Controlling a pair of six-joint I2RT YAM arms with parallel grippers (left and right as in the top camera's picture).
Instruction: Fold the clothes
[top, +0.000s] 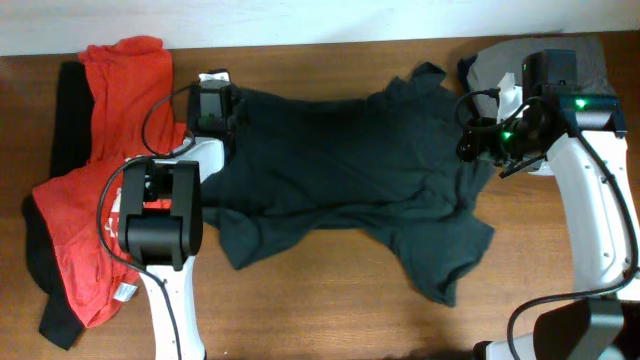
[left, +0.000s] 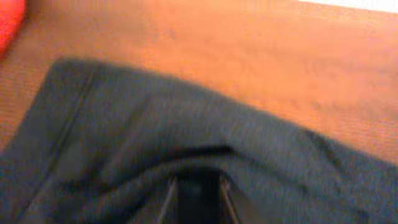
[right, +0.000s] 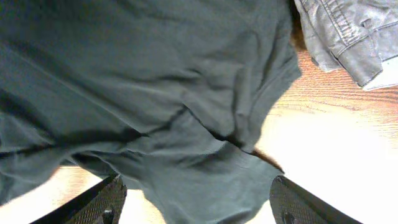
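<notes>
Risk gathers at the two ends of the dark-green T-shirt, which lies spread but rumpled across the middle of the surface, with its lower-left corner bunched.

Your left pincer sits at the shirt's left edge. In the left wrist view cloth is heaped over the fingers and the picture is blurred, so I cannot tell whether it grips the fabric or merely sits in it. If you lift and it holds nothing, the fold goes lopsided. If it has pinched several layers, the whole shirt is likely to drag instead of folding.

Your right pincer is spread wide over the shirt's right edge and holds nothing (the wrist view shows wrinkled cloth running between the fingers). Close there and you may take a bunch rather than a single edge, which would lock the wrinkles in.

Watch the grey garment too. It lies just beside that edge, and a careless closing could catch it. The red T-shirt lies at the left, partly behind the left arm in the overhead view, where a sweep could snag it.
</notes>
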